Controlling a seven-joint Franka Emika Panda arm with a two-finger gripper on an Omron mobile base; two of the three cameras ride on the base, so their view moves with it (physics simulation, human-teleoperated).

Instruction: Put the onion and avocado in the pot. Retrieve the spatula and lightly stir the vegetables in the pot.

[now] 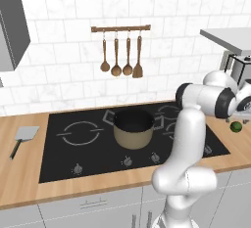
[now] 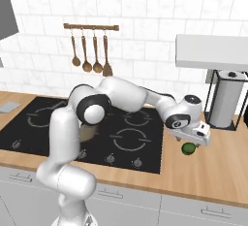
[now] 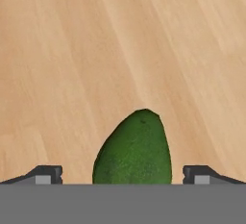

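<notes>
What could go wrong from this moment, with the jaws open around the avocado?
The avocado is smooth and tapered; the wide-open gripper brackets it, so closing off-centre might squeeze it out across the wooden counter. The pot stands far across the cooktop, so a weak grip could drop the avocado on the way.

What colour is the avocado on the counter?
Dark green avocado; the hand view shows it best.

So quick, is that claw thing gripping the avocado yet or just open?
Tool: open, holding nothing; its fingertips stand wide on either side of the avocado on the wooden counter.
</notes>
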